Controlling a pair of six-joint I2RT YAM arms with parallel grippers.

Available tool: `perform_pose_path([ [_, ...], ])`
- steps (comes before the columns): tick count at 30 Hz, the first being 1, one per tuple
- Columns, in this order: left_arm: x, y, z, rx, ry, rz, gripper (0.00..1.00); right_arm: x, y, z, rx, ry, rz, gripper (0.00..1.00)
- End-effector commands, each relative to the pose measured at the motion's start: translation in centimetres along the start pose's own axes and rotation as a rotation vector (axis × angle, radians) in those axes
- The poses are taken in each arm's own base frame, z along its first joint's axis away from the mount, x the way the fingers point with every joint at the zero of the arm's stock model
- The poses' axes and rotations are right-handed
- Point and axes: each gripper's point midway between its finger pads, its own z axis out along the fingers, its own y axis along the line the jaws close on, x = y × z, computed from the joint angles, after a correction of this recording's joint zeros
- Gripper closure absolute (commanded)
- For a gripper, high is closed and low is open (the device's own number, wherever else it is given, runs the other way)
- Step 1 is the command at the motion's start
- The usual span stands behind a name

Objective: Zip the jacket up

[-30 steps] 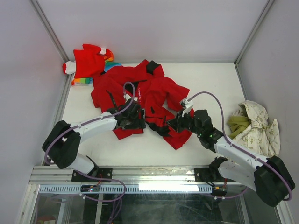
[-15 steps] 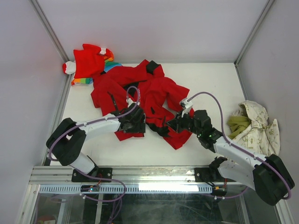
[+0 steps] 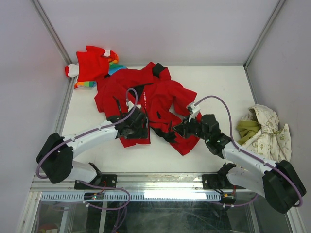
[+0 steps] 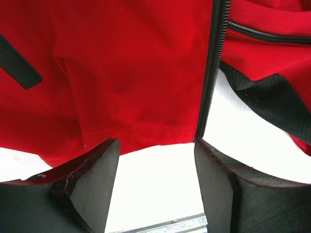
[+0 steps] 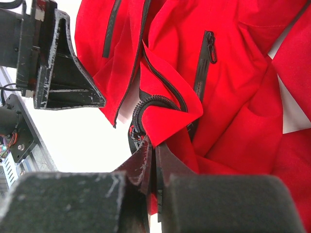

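Since a second ago our left arm has swung its elbow out to the left and lower. The left gripper has slid a touch along the hem, with its jaws coming in a little. Our right arm hasn't budged.

Big picture: the jacket lies crumpled mid-table, collar end toward the far wall and hem toward us. The front is open, with a gripper at each side of the opening. Nothing's zipped yet, so we reckon we're at the lining-up stage.

The right gripper is clamped shut on the jacket's right front edge, down where the zipper tape curls over. Our guess is it's there as an anchor, so that side doesn't wander while the other side gets fetched.

The left gripper sits partly open with nothing in it, parked just off the hem corner of the left panel. From the left wrist, the zipper teeth run down right to the inner edge of one finger. That spot makes sense to us. A small push forward would put the bottom end of the teeth between the jaws, and that's the bit that has to meet the slider. We can't make out the slider itself for sure.
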Motion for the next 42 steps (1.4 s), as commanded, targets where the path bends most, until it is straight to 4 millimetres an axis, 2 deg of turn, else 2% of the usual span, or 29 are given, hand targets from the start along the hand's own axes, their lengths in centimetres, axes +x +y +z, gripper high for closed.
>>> perform_pose_path([
  [1, -0.5, -0.1, 0.6, -0.035, 0.0, 0.019, 0.37, -1.6, 0.6, 0.1, -0.024, -0.057, -0.023, 1.0],
  [4, -0.2, -0.1, 2.1, -0.053, 0.029, 0.035, 0.37, -1.6, 0.6, 0.2, -0.026, -0.052, -0.021, 1.0],
  [9, -0.3, -0.7, 3.3, -0.049, 0.038, 0.041, 0.32, -1.4, 0.5, 0.3, -0.024, -0.046, -0.019, 1.0],
  [13, 0.5, -0.3, 4.4, -0.07, 0.067, 0.047, 0.28, -1.2, 0.4, 0.4, -0.023, -0.039, -0.017, 1.0],
  [21, 3.1, 2.1, 6.7, -0.177, 0.131, 0.05, 0.26, -1.0, 0.3, 0.5, -0.022, -0.031, -0.017, 1.0],
  [30, 8.2, 4.8, 9.7, -0.327, 0.256, 0.111, 0.24, -0.8, 0.3, 0.6, -0.021, -0.025, -0.015, 1.0],
  [33, 9.0, 5.5, 10.1, -0.362, 0.266, 0.119, 0.32, -0.9, 0.2, 0.6, -0.019, -0.026, -0.015, 1.0],
  [35, 8.8, 5.6, 10.1, -0.367, 0.256, 0.119, 0.42, -0.8, 0.2, 0.7, -0.018, -0.024, -0.015, 1.0],
  [37, 8.1, 5.3, 9.7, -0.357, 0.227, 0.114, 0.53, -0.8, 0.2, 0.7, -0.018, -0.024, -0.015, 1.0],
  [42, 5.3, 2.8, 7.7, -0.234, 0.108, 0.073, 0.78, -0.9, 0.4, 0.7, -0.026, -0.025, -0.008, 1.0],
])
